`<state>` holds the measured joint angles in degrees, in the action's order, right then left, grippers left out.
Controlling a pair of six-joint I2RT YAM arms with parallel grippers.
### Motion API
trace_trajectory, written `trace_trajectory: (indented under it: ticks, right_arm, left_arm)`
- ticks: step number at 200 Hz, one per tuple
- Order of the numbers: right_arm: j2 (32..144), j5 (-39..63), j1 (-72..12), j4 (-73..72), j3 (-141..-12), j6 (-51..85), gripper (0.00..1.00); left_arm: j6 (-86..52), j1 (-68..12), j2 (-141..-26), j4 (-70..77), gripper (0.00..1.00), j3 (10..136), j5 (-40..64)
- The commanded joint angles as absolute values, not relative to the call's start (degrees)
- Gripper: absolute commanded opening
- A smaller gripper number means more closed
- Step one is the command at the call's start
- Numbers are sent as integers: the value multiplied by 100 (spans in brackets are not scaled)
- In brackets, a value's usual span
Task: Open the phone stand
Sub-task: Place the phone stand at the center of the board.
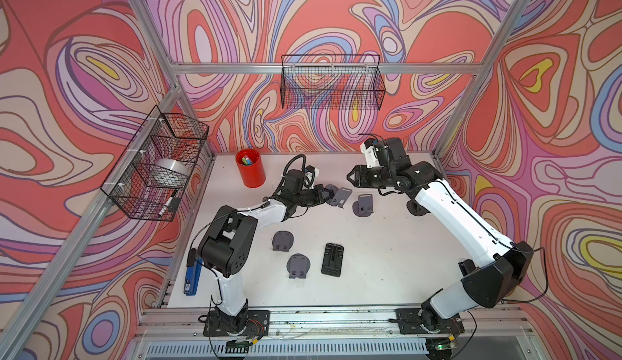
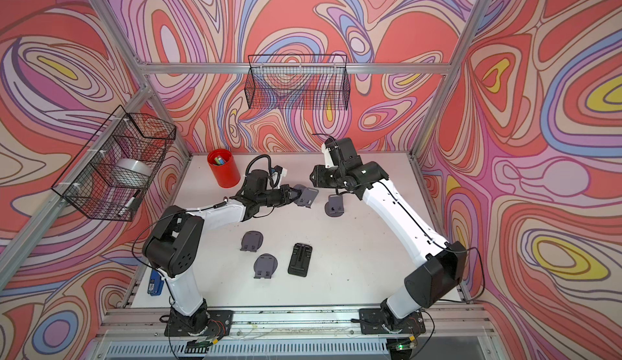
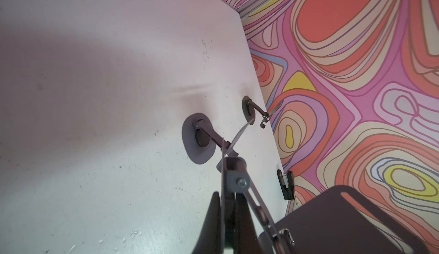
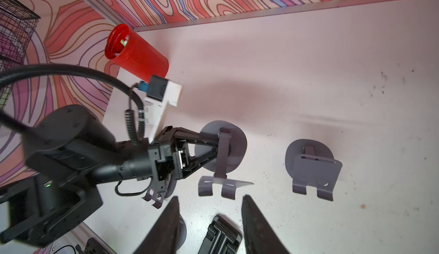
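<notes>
Two grippers, Ben. Which one has the phone stand (image 1: 340, 196)?

The left gripper (image 4: 215, 146), Mia. Its jaws are pinched tight on the thin grey metal near the hinge. I cannot tell if that bit is the arm or the round foot.

And the right gripper (image 4: 210, 197)?

Its jaws are apart with nothing in them. It hangs near the stand, facing the two little hooks.

Where is the stand?

At the back of the table (image 1: 387, 257), about the middle. It is between the red cup (image 1: 250, 170) and another grey stand (image 1: 363, 203), which is just beside it.

Is it heavy?

I think it is light. It looks like thin, flat metal, so it is stiff and will not squash. It looks smooth too, so it may slip out of a weak pinch. The hinge may be tight, so the whole thing could slide or tip when one part is pulled.

So where is a good place to grab?

One gripper holds the foot end so it cannot slide. The other takes the flat plate by its edge, close to the hooks and far from the hinge, so it swings easily. Pinch across the thin side, not the wide face, or the jaws will slide off
</notes>
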<state>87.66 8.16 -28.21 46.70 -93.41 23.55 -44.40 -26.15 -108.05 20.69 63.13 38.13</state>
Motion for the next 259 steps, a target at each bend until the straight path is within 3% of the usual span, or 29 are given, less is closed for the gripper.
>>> trace_trajectory:
  ticks: [1,60,118,259]
  right_arm:
    - [8400,661,-2827,4586,-9334,2243,45]
    - [8139,570,-2821,4540,-9135,2258,45]
    - [8185,587,-2817,4413,-9079,2254,45]
    - [8229,750,-2808,4238,-8947,2342,45]
  left_arm:
    - [-4647,-2571,-11246,2315,0,6434,3885]
    - [-5016,-2463,-12070,2926,0,6906,3870]
    - [-4620,-2366,-12301,2189,0,7343,3751]
    - [-4728,-2329,-12516,2165,0,6989,3616]
